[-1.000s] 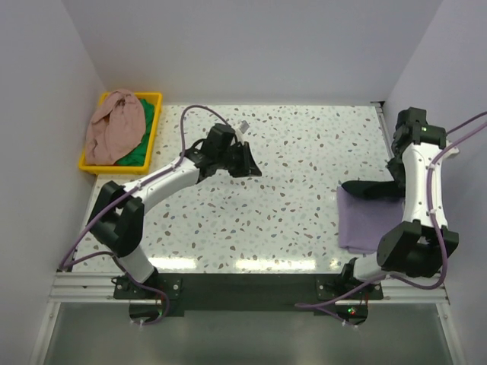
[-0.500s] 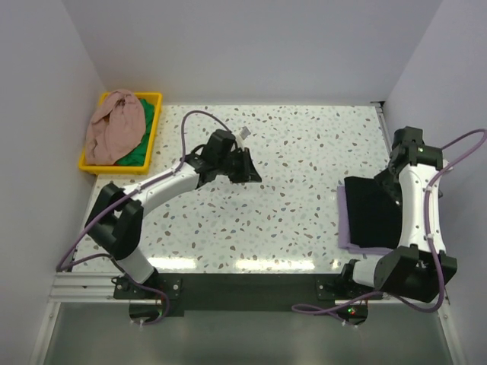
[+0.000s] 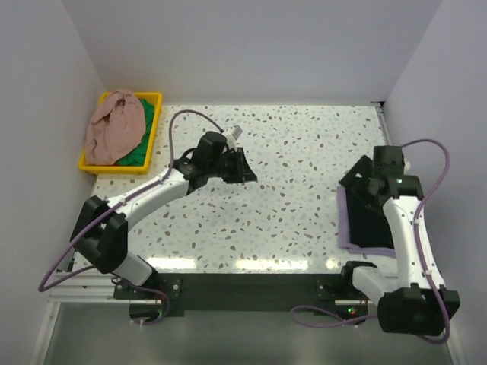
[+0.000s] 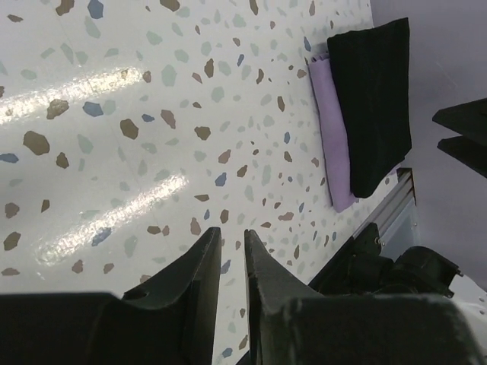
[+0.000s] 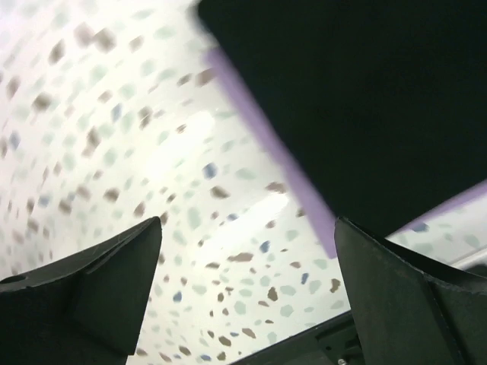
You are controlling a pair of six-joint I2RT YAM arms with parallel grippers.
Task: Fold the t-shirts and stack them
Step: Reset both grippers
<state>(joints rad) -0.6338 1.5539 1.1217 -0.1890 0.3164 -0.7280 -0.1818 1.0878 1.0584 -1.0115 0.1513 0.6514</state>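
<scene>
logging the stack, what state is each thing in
lavender-purple cloth t-shirt, folded flat, bottom of stack
black cloth t-shirt, folded, on the lavender
yellow plastic bin, holds two shirts
green cloth t-shirt, bunched in the bin
dusty pink cloth t-shirt, crumpled on the green
left gripper, barely open, empty
right gripper, wide open, empty

Tabletop (image 3: 304,152) middle free; bin (image 3: 155,125) far-left.

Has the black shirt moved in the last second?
Yes: the black shirt spread toward the table's near edge, now covering the purple shirt.
</scene>
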